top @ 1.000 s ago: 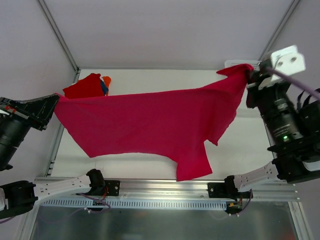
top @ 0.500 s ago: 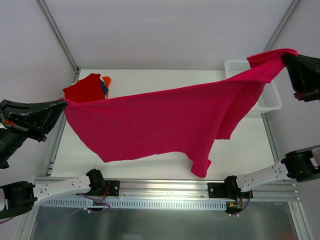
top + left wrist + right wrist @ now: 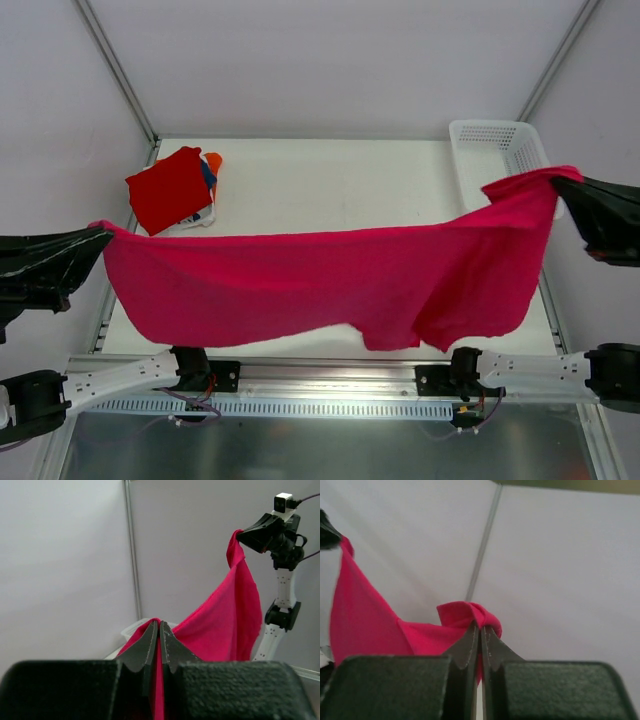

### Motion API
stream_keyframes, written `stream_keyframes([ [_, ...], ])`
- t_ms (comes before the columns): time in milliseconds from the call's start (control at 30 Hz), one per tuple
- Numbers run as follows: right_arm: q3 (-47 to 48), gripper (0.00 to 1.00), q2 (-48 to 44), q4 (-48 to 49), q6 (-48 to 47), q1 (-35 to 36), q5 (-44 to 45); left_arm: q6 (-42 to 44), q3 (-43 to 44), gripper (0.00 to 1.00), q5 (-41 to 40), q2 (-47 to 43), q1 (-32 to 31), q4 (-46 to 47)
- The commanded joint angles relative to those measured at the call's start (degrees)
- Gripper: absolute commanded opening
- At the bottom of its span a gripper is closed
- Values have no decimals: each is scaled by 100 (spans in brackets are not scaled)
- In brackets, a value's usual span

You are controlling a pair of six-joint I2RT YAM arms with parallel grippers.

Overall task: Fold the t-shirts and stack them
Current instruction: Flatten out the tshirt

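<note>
1. Pincers first: my left pincer (image 3: 160, 626) is clamped on one end of the magenta t-shirt (image 3: 320, 280), and my right pincer (image 3: 480, 628) is clamped on the other end.
2. The shirt hangs stretched between them in the air over the bench's (image 3: 330, 190) near edge, with its lower hem sagging.
3. At the far left corner, a folded red t-shirt (image 3: 165, 188) tops a small stack (image 3: 210, 166) with orange and blue edges.
4. The white basket (image 3: 495, 135) sits at the far right corner.

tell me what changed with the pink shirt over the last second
The right tool swung out right past the basket and the left tool drew back, carrying the magenta shirt toward the near edge. Both stay shut on it; folded stack and basket unmoved.
</note>
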Motion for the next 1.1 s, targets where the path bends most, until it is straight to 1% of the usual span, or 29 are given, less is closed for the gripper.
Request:
stream_keyframes([
  [0, -648, 0, 413, 1007, -781, -40, 1898, 601, -271, 0, -657, 736, -23, 709],
  [33, -755, 0, 501, 1393, -1026, -40, 2254, 689, -307, 0, -954, 1111, -23, 814],
  [67, -843, 0, 754, 1579, -1568, -40, 2623, 785, -325, 0, -1123, 1332, -23, 876],
  [100, -940, 0, 896, 1842, -1817, -40, 3227, 821, -412, 0, -1298, 1517, -23, 1138],
  [133, -1167, 0, 1028, 1975, -2029, -92, 3442, 839, -465, 0, -1483, 1928, -23, 1280],
  [167, -1360, 0, 1116, 2133, -2161, -197, 3609, 830, -562, 0, -1833, 2115, -23, 1464],
  [200, -1606, 0, 1196, 2526, -2154, -364, 3724, 787, -832, 0, -2054, 2265, -15, 1910],
  [233, -2113, 0, 1188, 2609, -1963, -809, 3656, 734, -1009, 0, -2247, 2510, 3, 2192],
  [267, -2379, 0, 1161, 2618, -1282, -1127, 3481, 690, -1481, 0, -2554, 2617, 116, 2500],
  [300, -2643, 0, 1135, 2609, -884, -1522, 3088, 611, -1720, 0, -2705, 2714, 230, 3034],
  [333, -3159, 0, 1152, 2609, -488, -2309, 2927, 454, -1923, 0, -2776, 2941, 423, 3248],
  [367, -3408, 0, 1196, 2609, -127, -2673, 2743, -26, -2256, 0, -2750, 3082, 668, 3311],
  [400, -3645, 0, 1370, 2609, 477, -3347, 2480, -353, -2442, 0, -2541, 3336, 1315, 3451],
  [433, -3874, 0, 1511, 2627, 744, -3676, 2338, -661, -2652, 0, -2452, 3460, 1634, 3591],
  [467, -4320, 0, 1678, 2679, 955, -3923, 2197, -1099, -3107, 0, -2408, 3610, 1907, 3775],
  [500, -4550, 0, 2063, 3019, 1245, -4169, 2039, -1199, -3338, 0, -2451, 3759, 2293, 4021],
  [533, -4753, 0, 2284, 3196, 1326, -4519, 1968, -1348, -3479, 0, -2504, 4161, 2453, 4311],
  [567, -5042, 0, 2495, 3381, 1405, -4636, 1950, -1402, -3576, 0, -2565, 4408, 2577, 4357],
  [600, -5158, 0, 2706, 3818, 1475, -4750, 1985, -1428, -3560, 0, -2627, 4654, 2804, 4375],
  [633, -5238, 0, 3117, 4031, 1563, -4943, 1933, -1429, -3525, 0, -2653, 5153, 2902, 4410],
  [667, -5264, 0, 3330, 4155, 1607, -4997, 1871, -1420, -3411, 0, -2671, 5419, 2999, 4523],
  [700, -5230, 0, 3558, 4417, 1634, -5110, 1853, -1420, -3297, 0, -2680, 5926, 3191, 4524],
  [733, -5143, 0, 4022, 4472, 1669, -5146, 1853, -1437, -3183, 0, -2689, 6158, 3289, 4533],
  [800, -4705, 0, 4525, 4464, 1678, -5199, 1853, -1464, -2779, 0, -2741, 6789, 3430, 4533],
  [833, -4546, 0, 4771, 4473, 1678, -5217, 1888, -1533, -2664, 0, -2654, 6941, 3596, 4542],
  [867, -4379, 0, 5243, 4481, 1695, -5217, 1897, -1578, -2454, 0, -2567, 7099, 3676, 4551],
  [933, -3904, 0, 5712, 4552, 1722, -5208, 1906, -1692, -2182, 0, -2435, 7477, 3878, 4577],
  [967, -3737, 0, 6123, 4552, 1783, -5208, 1923, -1718, -2093, 0, -2425, 7722, 3940, 4586],
  [1067, -3034, 0, 6932, 4604, 1793, -5208, 1950, -1806, -1777, 0, -2539, 8040, 4150, 4560],
])
